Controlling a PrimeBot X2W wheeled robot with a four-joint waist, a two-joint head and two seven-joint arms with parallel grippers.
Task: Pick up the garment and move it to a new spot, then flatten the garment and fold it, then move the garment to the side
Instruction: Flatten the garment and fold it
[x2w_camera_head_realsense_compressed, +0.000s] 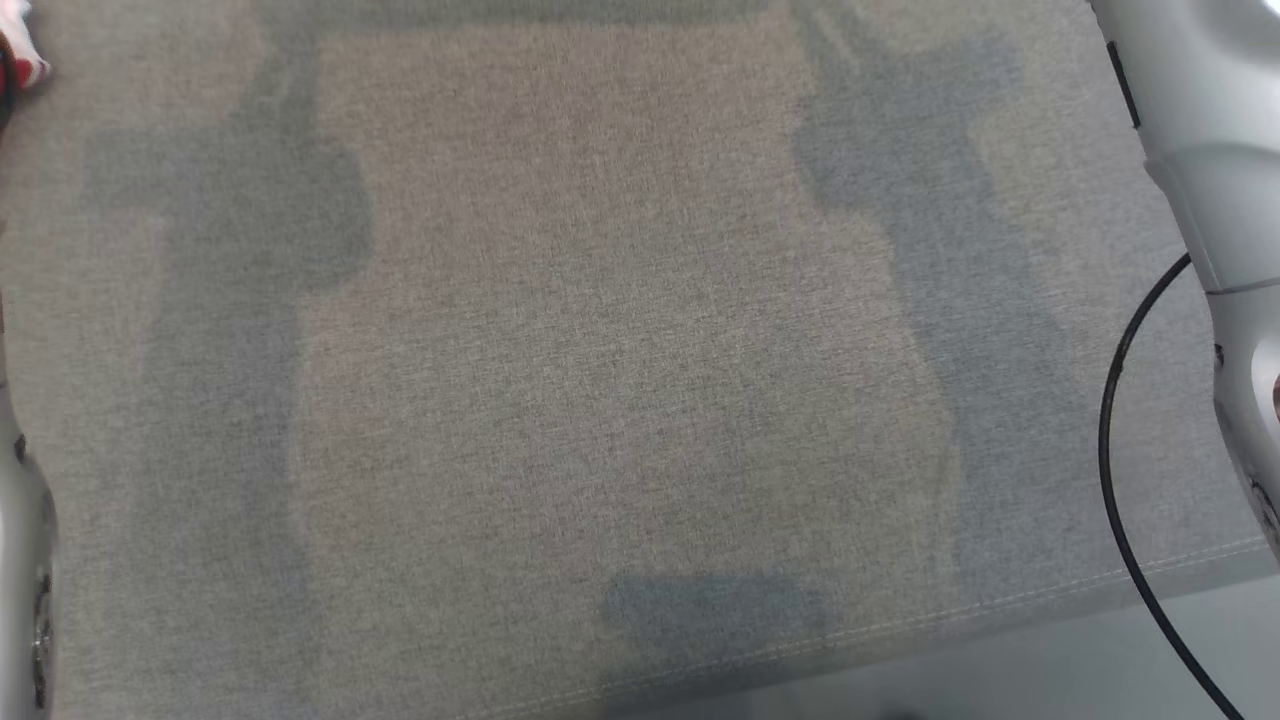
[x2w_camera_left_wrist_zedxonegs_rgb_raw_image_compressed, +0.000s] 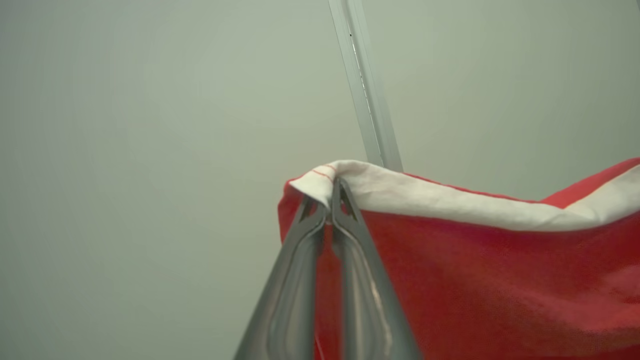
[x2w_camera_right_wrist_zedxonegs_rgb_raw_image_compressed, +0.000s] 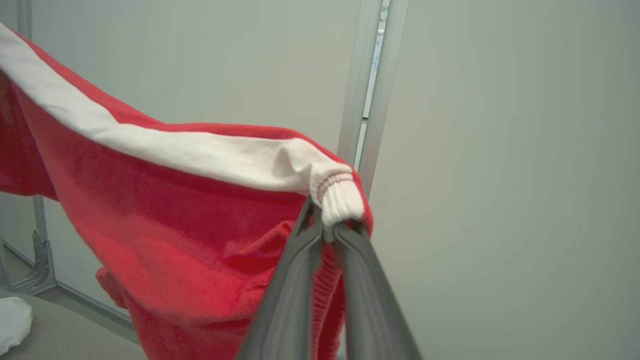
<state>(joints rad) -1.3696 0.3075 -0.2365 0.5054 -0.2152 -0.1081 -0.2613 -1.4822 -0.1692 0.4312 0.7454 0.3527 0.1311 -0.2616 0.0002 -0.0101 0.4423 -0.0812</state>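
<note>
Left gripper (x2w_camera_left_wrist_zedxonegs_rgb_raw_image_compressed: 331, 200) clamped on the white hem corner of the garment (x2w_camera_left_wrist_zedxonegs_rgb_raw_image_compressed: 475, 280), which hangs stretched between the arms, off the table (x2w_camera_head_realsense_compressed: 600, 350). Right gripper (x2w_camera_right_wrist_zedxonegs_rgb_raw_image_compressed: 327, 227) pinched on the white cuff. Best to lower both corners level and taut so it lands flat.

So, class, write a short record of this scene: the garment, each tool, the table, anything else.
garment: red with a white stripe, hanging in the air, held at two ends
left tool: shut on the garment's white edge
right tool: shut on its white ribbed end
table: covered with grey cloth
cable: black, beside the right forearm
</note>
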